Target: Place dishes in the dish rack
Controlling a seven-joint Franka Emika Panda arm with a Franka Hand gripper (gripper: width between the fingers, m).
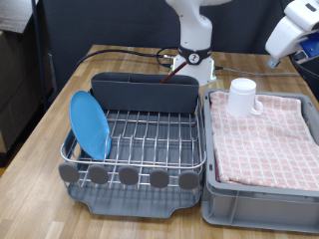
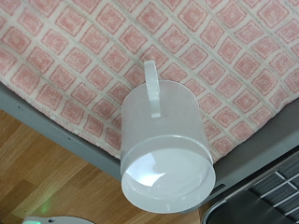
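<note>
A white handled mug (image 1: 242,96) stands on the pink checked cloth (image 1: 267,139) at the far corner of the grey crate. In the wrist view the mug (image 2: 163,140) fills the middle, seen from above, with its handle lying over the cloth (image 2: 75,56). The round light-blue plate (image 1: 90,124) stands on edge in the silver wire dish rack (image 1: 150,134), at the exterior view's left. My gripper (image 1: 277,52) hangs at the exterior view's top right, above and to the right of the mug, apart from it. No fingers show in the wrist view. The wooden spoon's handle sticks up out of the caddy.
The rack has a dark grey caddy (image 1: 145,92) along its far side, grey knobs (image 1: 130,176) along the near edge and a drip tray (image 1: 140,204). The grey crate (image 1: 214,184) stands right beside it. The robot base (image 1: 196,60) is behind them.
</note>
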